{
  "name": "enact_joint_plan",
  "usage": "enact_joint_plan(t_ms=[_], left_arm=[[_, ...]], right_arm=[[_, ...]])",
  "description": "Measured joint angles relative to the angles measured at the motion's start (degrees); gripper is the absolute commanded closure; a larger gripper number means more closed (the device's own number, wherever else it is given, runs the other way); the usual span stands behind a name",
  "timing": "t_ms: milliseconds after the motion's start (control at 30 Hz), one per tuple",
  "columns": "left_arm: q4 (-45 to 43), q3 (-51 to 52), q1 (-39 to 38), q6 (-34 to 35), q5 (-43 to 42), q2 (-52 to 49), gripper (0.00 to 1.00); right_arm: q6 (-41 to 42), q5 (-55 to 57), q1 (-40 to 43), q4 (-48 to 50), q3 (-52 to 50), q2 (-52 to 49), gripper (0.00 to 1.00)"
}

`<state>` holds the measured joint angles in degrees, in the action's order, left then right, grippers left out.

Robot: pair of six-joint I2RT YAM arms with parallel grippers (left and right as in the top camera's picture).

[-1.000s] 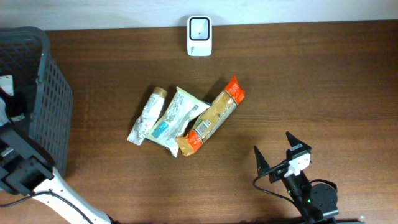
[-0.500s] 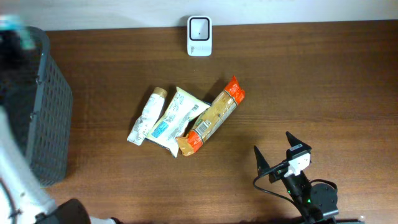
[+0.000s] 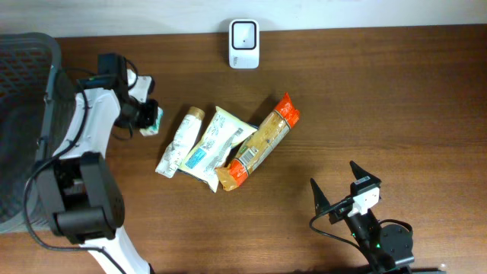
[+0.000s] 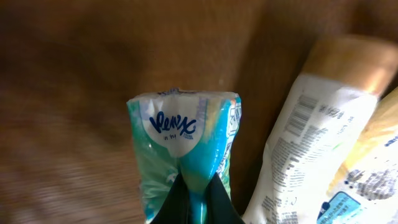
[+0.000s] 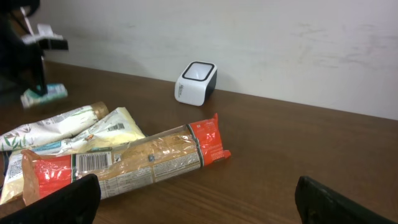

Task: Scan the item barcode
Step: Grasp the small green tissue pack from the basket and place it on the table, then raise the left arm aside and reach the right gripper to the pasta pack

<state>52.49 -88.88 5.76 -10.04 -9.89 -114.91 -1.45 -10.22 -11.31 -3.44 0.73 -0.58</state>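
Overhead view puts the small teal pack (image 3: 151, 120) in the left jaws, which are clenched on it, just left of the pile and between the basket (image 3: 47, 72) and the white tube packet (image 3: 179, 141). In the left wrist view the pack (image 4: 185, 140) is pinched low down, its printed end free and a little crumpled. It looks like pocket tissues, though the blur leaves that unsure. I judge it very light, soft and squashy, with slick film that could slide in a loose hold. A hold across the body, clear of whichever face carries the barcode, would suit it best; no barcode on it shows here.

The right jaws stand released and wide apart near the front of the worktop (image 3: 396, 99), well apart from everything.

The scanner (image 3: 244, 34) sits at the far edge against the wall. Bare wood lies between it and the pack. The cream pouch (image 3: 213, 147) and the orange-ended packet (image 3: 259, 143) lie to the side of that path.
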Motion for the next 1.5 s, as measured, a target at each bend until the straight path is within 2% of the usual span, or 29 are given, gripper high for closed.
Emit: enact_joint_plan(t_ms=[200, 367, 400, 467, 500, 533, 600, 667, 800, 867, 967, 1233, 1400, 1500], left_arm=[[-1.2, 4.6, -1.7, 0.0, -4.9, -3.6, 1.00], [-1.3, 5.2, -9.8, 1.2, -9.9, -3.6, 1.00], [-1.5, 5.3, -12.4, 1.7, -10.4, -3.6, 0.95], [-1.7, 5.4, -16.3, 2.5, -11.2, -3.7, 0.58], [-2.1, 5.5, -17.6, 2.5, -11.4, -3.7, 0.11], [-2.5, 5.6, -18.5, 2.8, -12.0, -3.7, 0.01], [-3.0, 5.4, -18.9, 3.8, -14.5, -3.5, 0.01], [-2.6, 3.9, -17.7, 4.9, -13.0, -3.3, 0.01], [3.6, -1.4, -11.7, 5.2, -8.7, -3.8, 0.01], [6.5, -7.5, -8.5, 5.2, -7.4, -3.8, 0.01], [8.0, -11.1, -7.9, 4.6, -7.0, -3.3, 0.01], [10.1, -11.9, -7.6, 3.7, -7.0, 0.0, 0.01], [8.9, -17.8, -4.7, 3.7, -7.0, 4.8, 0.01], [8.2, -19.5, -4.5, 3.7, -6.8, 8.7, 0.01]], right_arm=[[0.0, 0.0, 0.0, 0.0, 0.0, 0.0, 0.01], [0.0, 0.0, 0.0, 0.0, 0.0, 0.0, 0.01], [0.0, 0.0, 0.0, 0.0, 0.0, 0.0, 0.01], [0.0, 0.0, 0.0, 0.0, 0.0, 0.0, 0.01], [0.0, 0.0, 0.0, 0.0, 0.0, 0.0, 0.01], [0.0, 0.0, 0.0, 0.0, 0.0, 0.0, 0.01], [0.0, 0.0, 0.0, 0.0, 0.0, 0.0, 0.01], [0.0, 0.0, 0.0, 0.0, 0.0, 0.0, 0.01], [0.0, 0.0, 0.0, 0.0, 0.0, 0.0, 0.01], [0.0, 0.0, 0.0, 0.0, 0.0, 0.0, 0.01], [0.0, 0.1, 0.0, 0.0, 0.0, 0.0, 0.01], [0.9, -2.7, 0.0, -2.8, 1.4, -0.3, 0.01], [2.8, -6.2, 0.0, -16.1, 16.2, -11.4, 0.01], [3.0, -8.3, 0.0, -24.9, 31.9, -25.7, 0.01]])
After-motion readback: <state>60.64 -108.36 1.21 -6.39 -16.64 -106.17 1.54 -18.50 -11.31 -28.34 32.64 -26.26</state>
